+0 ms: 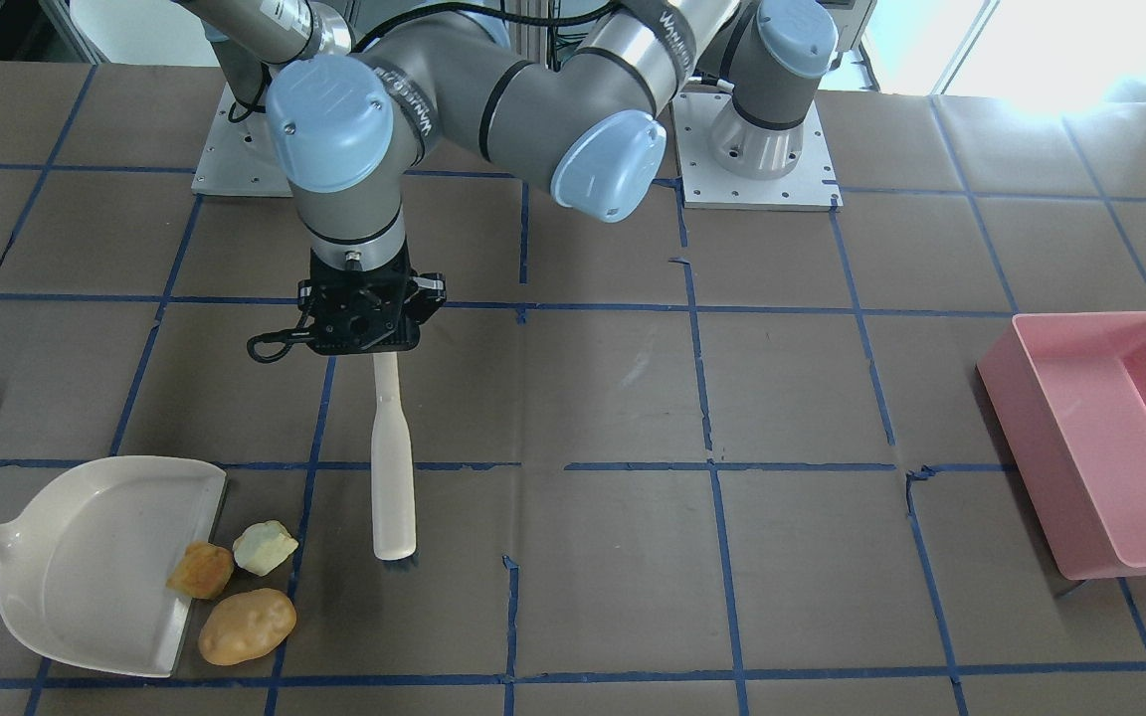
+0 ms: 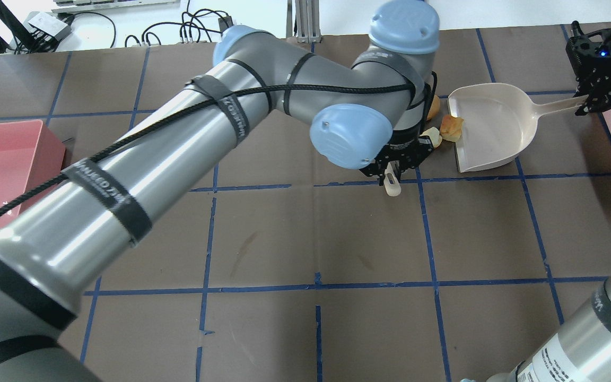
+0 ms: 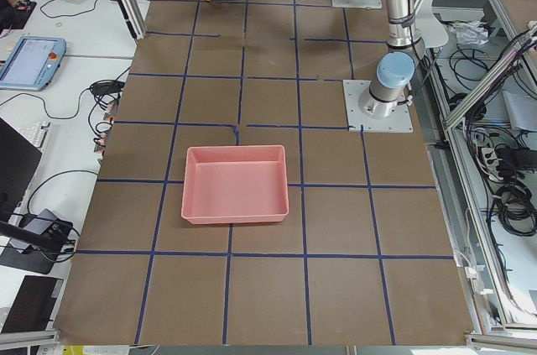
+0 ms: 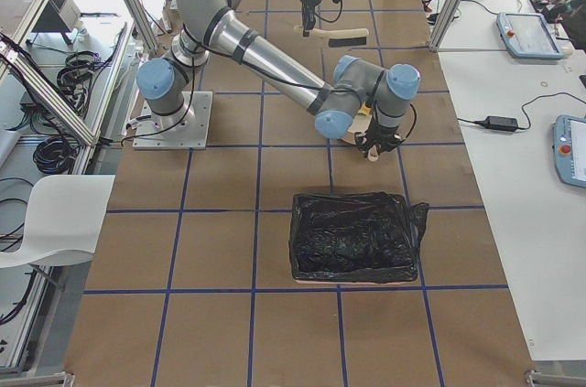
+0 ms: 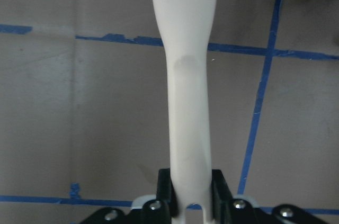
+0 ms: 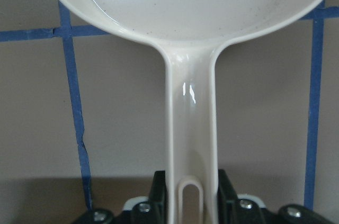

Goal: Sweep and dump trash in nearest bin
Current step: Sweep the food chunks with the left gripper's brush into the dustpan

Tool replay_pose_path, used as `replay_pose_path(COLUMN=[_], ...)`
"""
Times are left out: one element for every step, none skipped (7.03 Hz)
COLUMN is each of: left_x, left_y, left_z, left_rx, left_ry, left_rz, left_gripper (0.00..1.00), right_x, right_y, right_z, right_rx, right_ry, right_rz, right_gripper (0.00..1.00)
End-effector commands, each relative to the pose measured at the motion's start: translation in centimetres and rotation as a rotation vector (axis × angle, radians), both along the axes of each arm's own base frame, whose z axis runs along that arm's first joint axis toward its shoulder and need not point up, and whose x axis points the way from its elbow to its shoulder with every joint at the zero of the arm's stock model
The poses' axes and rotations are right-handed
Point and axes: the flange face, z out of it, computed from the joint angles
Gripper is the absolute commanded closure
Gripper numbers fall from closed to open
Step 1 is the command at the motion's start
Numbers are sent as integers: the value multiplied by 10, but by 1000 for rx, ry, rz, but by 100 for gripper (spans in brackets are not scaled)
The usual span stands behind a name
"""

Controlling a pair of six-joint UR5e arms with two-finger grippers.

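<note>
- The left end effector (image 5: 190, 186) is clamped on the handle of a brush (image 1: 393, 467), which points away from the robot with its bristles down above the tabletop (image 1: 613, 398).
- The right end effector (image 6: 192, 189) grips the handle of a dustpan (image 1: 86, 557), whose mouth faces the brush.
- The trash lies between the brush head and the pan's mouth, beyond the left end effector and to the robot's right of the brush.
- A golden chunk (image 1: 201, 570) sits on the pan's lip.
- A pale chunk (image 1: 265, 547) is just beside the golden chunk, on the tabletop.
- A potato lump (image 1: 247, 626) is just off the lip.
- A pink bin (image 1: 1110, 438) stands well apart on the robot's left.
- A bin (image 4: 352, 236) lined with a black bag stands toward the robot's right end.
</note>
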Motion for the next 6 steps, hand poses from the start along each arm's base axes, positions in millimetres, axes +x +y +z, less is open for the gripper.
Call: replay_pose_path(left_x=[-42, -61, -70, -85, -104, -115], left_y=[5, 13, 12, 12, 17, 11], left_z=[-22, -41, -55, -71, -81, -78], left_rx=[18, 2, -5, -26, -27, -48], left_ry=[-11, -2, 11, 37, 38, 51], left_rz=[206, 181, 206, 234, 243, 231], left_gripper=[100, 100, 100, 100, 100, 100], right_x=[3, 3, 3, 3, 3, 3], right_y=[-1, -1, 0, -1, -1, -1], right_z=[-1, -3, -6, -5, -5, -5], right_rx=[2, 2, 8, 7, 7, 5], right_ry=[-1, -4, -6, -5, -5, -4], right_rz=[6, 3, 3, 3, 3, 3], right_gripper=[100, 100, 100, 100, 100, 100])
